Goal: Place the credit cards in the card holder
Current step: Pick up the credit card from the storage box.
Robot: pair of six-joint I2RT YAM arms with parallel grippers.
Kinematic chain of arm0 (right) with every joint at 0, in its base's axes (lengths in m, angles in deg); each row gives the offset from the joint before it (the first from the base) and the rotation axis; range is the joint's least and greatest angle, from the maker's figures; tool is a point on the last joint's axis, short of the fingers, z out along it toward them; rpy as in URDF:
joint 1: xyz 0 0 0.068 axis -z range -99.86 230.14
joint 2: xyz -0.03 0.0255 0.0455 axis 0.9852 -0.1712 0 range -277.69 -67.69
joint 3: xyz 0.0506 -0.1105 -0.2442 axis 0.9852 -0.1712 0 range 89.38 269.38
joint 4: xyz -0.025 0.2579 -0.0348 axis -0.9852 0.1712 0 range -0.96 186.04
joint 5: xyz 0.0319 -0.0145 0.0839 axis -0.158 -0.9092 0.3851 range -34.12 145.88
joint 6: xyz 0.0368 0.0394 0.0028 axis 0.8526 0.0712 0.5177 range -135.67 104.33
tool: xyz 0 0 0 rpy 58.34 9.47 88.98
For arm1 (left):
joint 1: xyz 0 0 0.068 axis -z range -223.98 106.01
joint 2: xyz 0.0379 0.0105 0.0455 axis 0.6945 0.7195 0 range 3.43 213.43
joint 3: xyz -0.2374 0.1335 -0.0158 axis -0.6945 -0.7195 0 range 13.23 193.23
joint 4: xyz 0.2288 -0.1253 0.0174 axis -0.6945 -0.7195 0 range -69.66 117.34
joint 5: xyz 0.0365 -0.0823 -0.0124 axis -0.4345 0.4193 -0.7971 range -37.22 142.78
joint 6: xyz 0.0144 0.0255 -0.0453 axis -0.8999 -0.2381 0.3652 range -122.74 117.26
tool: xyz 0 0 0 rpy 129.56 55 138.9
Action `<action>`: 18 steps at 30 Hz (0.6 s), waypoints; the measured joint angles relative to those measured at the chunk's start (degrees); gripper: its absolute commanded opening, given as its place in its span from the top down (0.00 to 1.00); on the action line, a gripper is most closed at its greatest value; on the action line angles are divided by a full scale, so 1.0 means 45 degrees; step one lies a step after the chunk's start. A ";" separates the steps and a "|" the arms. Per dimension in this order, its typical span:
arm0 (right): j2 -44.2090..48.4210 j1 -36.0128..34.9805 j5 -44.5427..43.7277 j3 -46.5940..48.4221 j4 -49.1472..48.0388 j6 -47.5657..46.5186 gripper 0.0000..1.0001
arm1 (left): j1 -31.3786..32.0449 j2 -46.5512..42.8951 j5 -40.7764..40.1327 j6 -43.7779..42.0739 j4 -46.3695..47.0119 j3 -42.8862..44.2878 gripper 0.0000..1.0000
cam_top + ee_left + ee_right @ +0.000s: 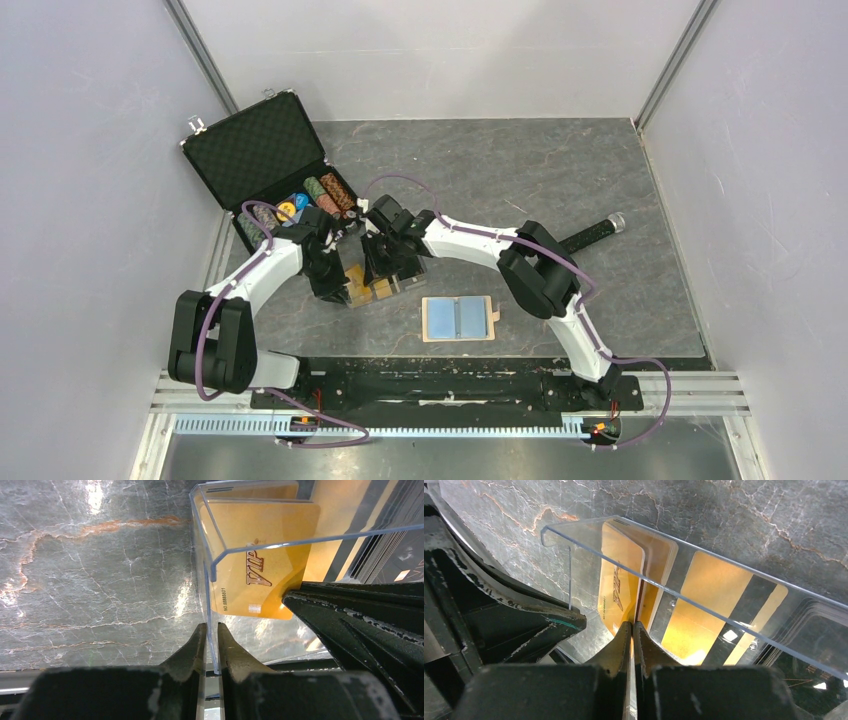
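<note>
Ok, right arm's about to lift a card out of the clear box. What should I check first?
1. Box steadied: ok, left gripper pinches the clear box wall.
2. Card gripped: ok, right gripper shut on the gold card by its edge.
3. Single card pinched: cannot tell, other gold cards stand close beside it.
4. Destination ready: ok, card holder lies open, blue pockets up.
5. Holder reachable: probably ok, it lies near the box on the right arm's side.
</note>
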 measured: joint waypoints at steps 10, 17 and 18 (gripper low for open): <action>0.0000 0.0000 0.0117 0.0039 0.0175 -0.0073 1.00 | 0.0005 0.0000 0.0000 0.0000 0.0019 0.0000 0.89; 0.0000 0.0000 -0.0019 0.0058 0.0345 -0.0204 1.00 | 0.0005 -0.0073 -0.0005 0.0000 0.0053 -0.0039 0.89; 0.0000 0.0000 -0.0097 0.0078 0.0437 -0.0282 1.00 | 0.0005 -0.0087 -0.0005 0.0000 0.0073 -0.0049 0.89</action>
